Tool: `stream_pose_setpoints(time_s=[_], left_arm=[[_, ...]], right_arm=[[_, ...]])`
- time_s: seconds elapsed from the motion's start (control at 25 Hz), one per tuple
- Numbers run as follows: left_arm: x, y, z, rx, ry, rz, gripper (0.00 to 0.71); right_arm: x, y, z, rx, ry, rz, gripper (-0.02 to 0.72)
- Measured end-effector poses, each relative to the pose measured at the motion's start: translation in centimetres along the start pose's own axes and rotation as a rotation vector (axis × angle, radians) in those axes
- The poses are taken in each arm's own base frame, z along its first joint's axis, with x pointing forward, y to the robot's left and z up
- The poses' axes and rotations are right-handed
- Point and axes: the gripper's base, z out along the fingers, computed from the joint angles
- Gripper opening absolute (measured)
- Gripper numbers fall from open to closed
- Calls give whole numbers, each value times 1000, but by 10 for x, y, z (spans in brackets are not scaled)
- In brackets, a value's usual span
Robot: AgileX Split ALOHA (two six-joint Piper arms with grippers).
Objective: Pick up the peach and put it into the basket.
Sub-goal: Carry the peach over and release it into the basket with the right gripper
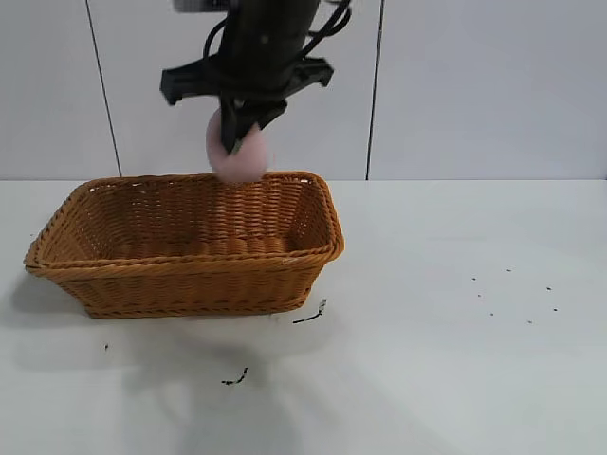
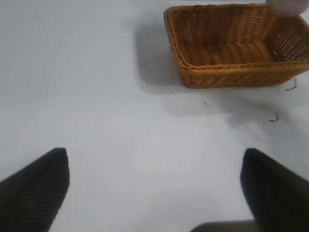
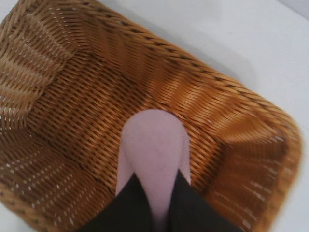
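The pale-pink peach (image 1: 239, 152) hangs in my right gripper (image 1: 237, 133), which is shut on it above the back rim of the orange-brown wicker basket (image 1: 190, 284). In the right wrist view the peach (image 3: 154, 145) sits pinched between the two black fingers of the right gripper (image 3: 156, 175), over the basket's woven floor (image 3: 72, 96). My left gripper (image 2: 154, 154) is open and empty over bare table, well away from the basket (image 2: 231, 67). A pale edge of the peach (image 2: 289, 6) shows above the basket's far end there.
The basket stands at the left half of the white table. Small dark scraps lie on the table in front of it (image 1: 310, 314) (image 1: 235, 379), with a few specks at the right (image 1: 517, 294). A panelled white wall stands behind.
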Motion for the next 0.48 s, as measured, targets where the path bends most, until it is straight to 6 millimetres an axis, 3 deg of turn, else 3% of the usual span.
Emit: stream_pose_setpoints(time_s=[0.12,0.16,0.32,0.36,0.48], left_arm=[[0,0,0,0,0,0,693],[0,0,0,0,0,0,693],[0,0,0,0,0,0,693],[0,0,0,0,0,0,693],[0,0,0,0,0,0,693]], right_arm=[[4,0,9,4,19,-4,52],[4,0,10,4,20,-2,127],[4,0,8,4,18,10,554],[2,0,7,4,16,12,611],[-5,0,-7,7,12,8,675]])
